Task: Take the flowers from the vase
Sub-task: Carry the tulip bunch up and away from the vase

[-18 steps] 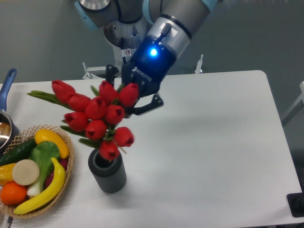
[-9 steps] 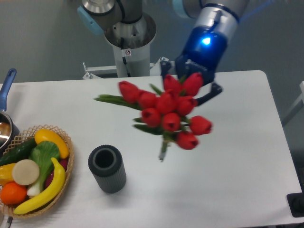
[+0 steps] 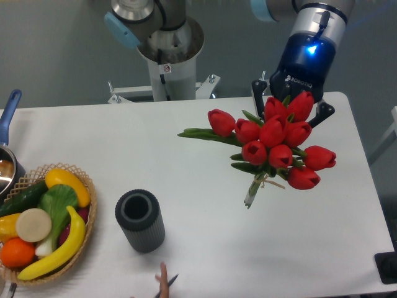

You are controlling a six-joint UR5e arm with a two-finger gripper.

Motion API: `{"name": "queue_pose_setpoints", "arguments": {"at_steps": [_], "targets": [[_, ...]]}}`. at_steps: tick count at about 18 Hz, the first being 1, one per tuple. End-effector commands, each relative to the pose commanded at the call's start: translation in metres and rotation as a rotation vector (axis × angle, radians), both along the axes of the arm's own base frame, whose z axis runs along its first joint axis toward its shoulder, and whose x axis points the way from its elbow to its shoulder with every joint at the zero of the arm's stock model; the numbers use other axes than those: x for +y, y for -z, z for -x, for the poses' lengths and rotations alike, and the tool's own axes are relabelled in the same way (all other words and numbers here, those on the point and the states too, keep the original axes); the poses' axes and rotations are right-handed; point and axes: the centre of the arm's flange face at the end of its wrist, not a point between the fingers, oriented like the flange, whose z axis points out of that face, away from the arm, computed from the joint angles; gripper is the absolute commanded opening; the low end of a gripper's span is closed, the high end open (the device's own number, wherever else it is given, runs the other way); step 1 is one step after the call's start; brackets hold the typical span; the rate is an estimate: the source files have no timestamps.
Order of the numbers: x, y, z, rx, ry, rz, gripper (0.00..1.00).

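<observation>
Even, soft light; sharp focus

The tool [image 3: 288, 102] grips the flowers [image 3: 273, 146] high over the right part of the tabletop [image 3: 198, 143], their pale stems hanging free. The vase [image 3: 140, 220] stands upright well to the left, near the wicker basket [image 3: 87, 186] of fruit and vegetables.

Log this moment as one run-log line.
tool: shut on red tulip bunch | bunch: lifted, clear of ribbed dark grey vase | vase: upright, empty | task: flowers out
</observation>
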Motion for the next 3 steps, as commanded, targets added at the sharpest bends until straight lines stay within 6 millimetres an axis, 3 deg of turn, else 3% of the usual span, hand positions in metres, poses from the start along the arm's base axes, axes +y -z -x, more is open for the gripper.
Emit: {"name": "queue_pose_setpoints", "arguments": {"at_steps": [3], "targets": [[-0.0032, 0.0049, 0.0009, -0.008, -0.005, 0.002, 0.25]]}}
